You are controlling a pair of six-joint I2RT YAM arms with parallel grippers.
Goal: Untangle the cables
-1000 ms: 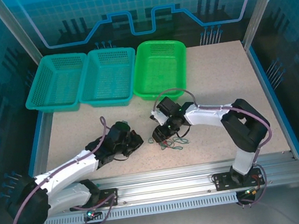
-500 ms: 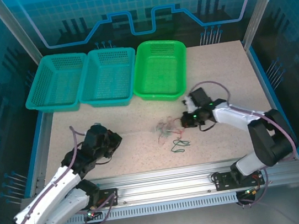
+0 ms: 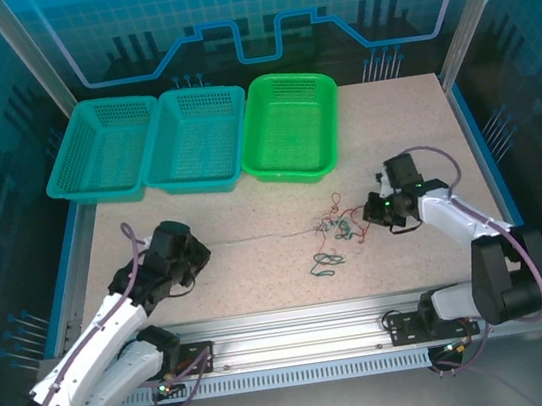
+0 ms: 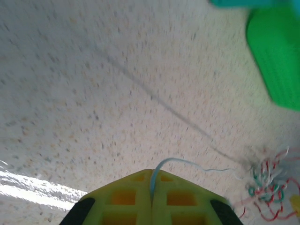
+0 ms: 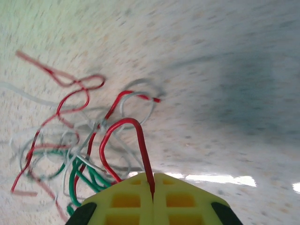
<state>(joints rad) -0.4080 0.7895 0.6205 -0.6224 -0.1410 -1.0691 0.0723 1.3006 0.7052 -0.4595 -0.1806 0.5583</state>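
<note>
The cables point(image 3: 336, 226) lie as a loose tangle of red, green and whitish loops at mid-table. A green loop point(image 3: 322, 264) lies apart, just in front of the tangle. My left gripper point(image 3: 194, 255) is shut on a whitish cable point(image 3: 256, 237) that runs taut from it to the tangle. In the left wrist view that cable point(image 4: 187, 162) leaves the closed left gripper point(image 4: 152, 172) toward the tangle point(image 4: 267, 185). My right gripper point(image 3: 373, 212) is at the tangle's right side, shut on a red cable point(image 5: 140, 140) that arches up from the closed right gripper point(image 5: 153, 176). Green strands point(image 5: 72, 185) cross beside it.
Two teal baskets point(image 3: 101, 146) point(image 3: 193, 138) and a bright green basket point(image 3: 290, 124) stand in a row at the back of the table. An aluminium rail point(image 3: 298, 325) runs along the near edge. Bare speckled tabletop point(image 3: 403, 134) lies to the right.
The arms drew apart, the left going left and the right going right. The right gripper shut on the red cable. The tangle slid right and loosened, and the whitish cable stretched out.
</note>
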